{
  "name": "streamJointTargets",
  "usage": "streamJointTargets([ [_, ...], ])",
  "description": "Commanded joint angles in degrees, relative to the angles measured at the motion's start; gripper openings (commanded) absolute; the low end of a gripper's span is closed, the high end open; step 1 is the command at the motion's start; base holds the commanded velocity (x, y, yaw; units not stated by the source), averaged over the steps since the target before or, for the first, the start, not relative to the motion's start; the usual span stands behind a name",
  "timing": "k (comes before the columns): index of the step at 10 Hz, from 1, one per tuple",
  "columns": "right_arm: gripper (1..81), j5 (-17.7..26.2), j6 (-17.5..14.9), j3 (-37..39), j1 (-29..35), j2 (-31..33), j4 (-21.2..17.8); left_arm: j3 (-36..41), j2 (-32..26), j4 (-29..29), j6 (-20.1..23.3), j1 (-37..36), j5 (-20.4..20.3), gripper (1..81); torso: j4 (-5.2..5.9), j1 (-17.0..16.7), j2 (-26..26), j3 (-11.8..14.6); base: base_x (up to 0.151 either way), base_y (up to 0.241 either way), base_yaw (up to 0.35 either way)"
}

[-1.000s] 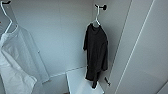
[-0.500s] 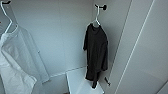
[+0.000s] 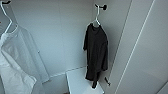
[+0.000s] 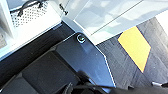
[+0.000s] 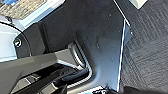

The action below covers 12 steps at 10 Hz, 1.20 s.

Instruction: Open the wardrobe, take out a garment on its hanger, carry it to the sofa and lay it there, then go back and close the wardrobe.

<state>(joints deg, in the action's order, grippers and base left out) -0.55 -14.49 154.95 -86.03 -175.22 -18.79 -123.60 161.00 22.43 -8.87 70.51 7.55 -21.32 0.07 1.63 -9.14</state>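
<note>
Nothing moved since the earlier head views: same framing, same hanging clothes, no shift of camera. From the head camera, looking into the open wardrobe (image 3: 62,37), pale back panel and side walls all around. At the far left, a white top (image 3: 15,65) hanging limp on its own white hanger (image 3: 8,23), near the left wall. Further right, close to the right inner corner, the garment (image 3: 96,53), black and short-sleeved, hanging straight down from the hanger (image 3: 96,21), hook caught on a dark peg (image 3: 101,7) high on the wall. Below the black top's hem, a white shelf (image 3: 77,80) or box top, front corner toward the camera. At the far right, the open wardrobe door (image 3: 147,50), seen at a steep slant. From the left wrist camera, dark robot base plate over grey carpet (image 4: 125,67), a yellow floor patch (image 4: 136,46) beside it, white furniture above. From the right wrist camera, dark robot parts and more grey carpet. Neither gripper's grasp readable: cannot tell whether released or clenched; no contact with the black top seen.
</note>
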Motion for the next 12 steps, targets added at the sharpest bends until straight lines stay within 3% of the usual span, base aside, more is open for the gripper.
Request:
streamJointTargets([
  [1, 81.1, 3.7, 0.1, 0.1, 2.1, 0.4, -0.2, 5.1, -1.9, -0.7, -0.5, -9.4, 5.2, 81.1, 0.0, 0.0, 0.0, 0.0, 0.0, 0.0, 0.0],
  [5, 81.1, 3.7, 0.1, 1.2, 2.3, 0.4, -0.3, 13.6, -4.6, -2.1, -1.0, -15.3, 4.9, 81.1, 0.0, 0.0, 0.0, 0.0, 0.0, 0.0, 0.0],
  [8, 81.1, 3.7, 0.1, 1.3, 2.4, 0.4, -0.2, 23.7, -8.8, -2.2, -3.9, -20.4, 5.3, 81.1, 0.0, 0.0, 0.0, 0.0, 0.0, 0.0, 0.0],
  [12, 81.1, 3.7, 0.2, 1.4, 2.5, 0.4, -0.3, 28.3, -9.5, -3.1, -7.7, -28.9, 6.4, 81.1, 0.0, 0.0, 0.0, 0.0, 0.0, 0.0, 0.0],
])
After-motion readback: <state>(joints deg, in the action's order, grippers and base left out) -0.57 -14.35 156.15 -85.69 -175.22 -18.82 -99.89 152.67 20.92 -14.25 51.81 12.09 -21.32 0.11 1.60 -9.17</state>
